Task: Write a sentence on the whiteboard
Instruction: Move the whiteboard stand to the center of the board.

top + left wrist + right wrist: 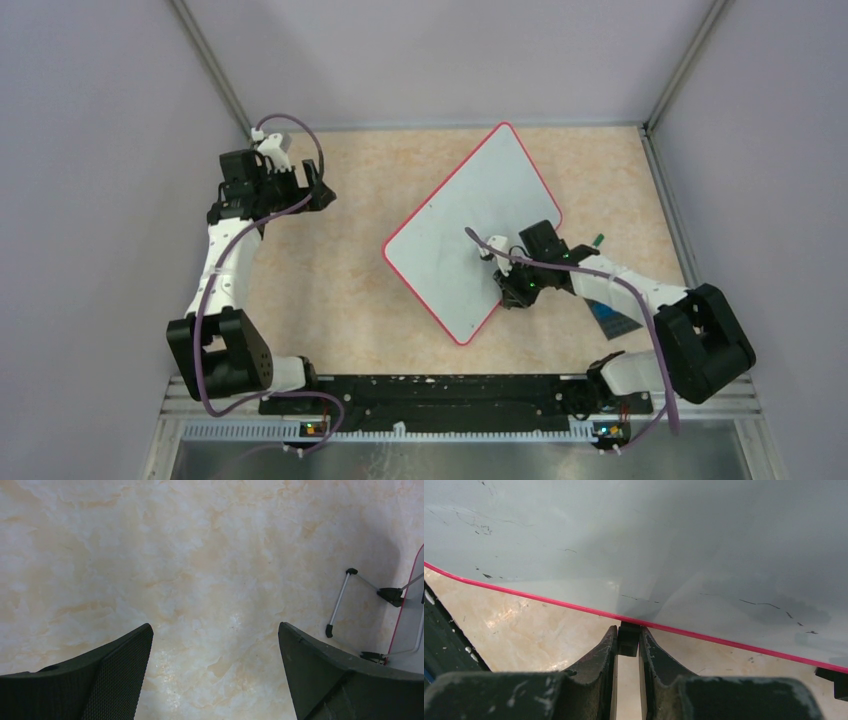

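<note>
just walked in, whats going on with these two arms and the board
The right hand is closed on a small black piece right at the red rim of the whiteboard, which sits turned diagonally on the table. Whether that piece is a pen or part of the board is unclear. The left hand is wide open over the table, holding nothing. The board shows only faint marks, no readable sentence.

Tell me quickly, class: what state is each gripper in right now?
Left gripper: open, fingers wide apart, holding nothing.
Right gripper: shut on a small black piece at the whiteboard's red rim.
</note>
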Robot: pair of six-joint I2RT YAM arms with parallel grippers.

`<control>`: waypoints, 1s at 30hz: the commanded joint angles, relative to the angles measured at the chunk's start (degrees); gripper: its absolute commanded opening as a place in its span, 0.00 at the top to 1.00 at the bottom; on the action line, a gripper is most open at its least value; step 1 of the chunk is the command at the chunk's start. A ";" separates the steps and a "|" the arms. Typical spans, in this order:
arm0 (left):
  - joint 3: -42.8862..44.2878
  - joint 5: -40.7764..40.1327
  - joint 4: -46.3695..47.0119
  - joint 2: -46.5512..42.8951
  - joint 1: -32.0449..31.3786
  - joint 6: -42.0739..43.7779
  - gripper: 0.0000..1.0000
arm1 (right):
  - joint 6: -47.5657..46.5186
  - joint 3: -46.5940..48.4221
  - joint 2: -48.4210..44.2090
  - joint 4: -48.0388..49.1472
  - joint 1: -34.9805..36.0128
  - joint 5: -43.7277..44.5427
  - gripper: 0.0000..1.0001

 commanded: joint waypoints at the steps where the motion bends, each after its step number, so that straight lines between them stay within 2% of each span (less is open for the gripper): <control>1: 0.75 -0.37 2.52 -0.94 0.15 -0.53 0.01 | -4.52 -0.92 -2.27 -4.31 2.08 -5.23 1.00; 8: 0.54 -0.04 2.96 -0.41 0.22 -0.77 0.01 | -7.31 -1.14 -2.45 -6.44 3.71 -6.57 1.00; 12: 1.19 0.53 2.67 0.00 0.22 -0.82 0.01 | -8.13 -0.40 -1.40 -7.45 4.90 -8.38 0.87; 15: 1.35 0.75 2.41 0.33 0.22 -0.78 0.01 | -7.86 0.59 -1.23 -7.78 5.00 -10.25 0.73; 19: 2.75 0.96 1.27 0.92 0.22 -0.24 0.01 | -7.87 2.12 -0.84 -9.23 5.00 -11.83 0.49; 21: 3.38 1.36 0.91 1.25 0.22 0.02 0.01 | -8.08 2.89 -0.81 -10.32 5.00 -11.87 0.41; 27: 5.97 3.46 -0.53 2.88 0.22 1.49 0.01 | -7.75 5.93 -3.70 -12.85 5.00 -10.38 0.39; 29: 6.83 3.72 -1.20 3.16 0.18 1.64 0.01 | -7.47 5.66 -5.48 -12.15 4.96 -8.35 0.44; 30: 7.14 3.87 -1.41 3.20 0.21 1.71 0.01 | -7.54 4.82 -6.52 -11.24 4.92 -7.28 0.50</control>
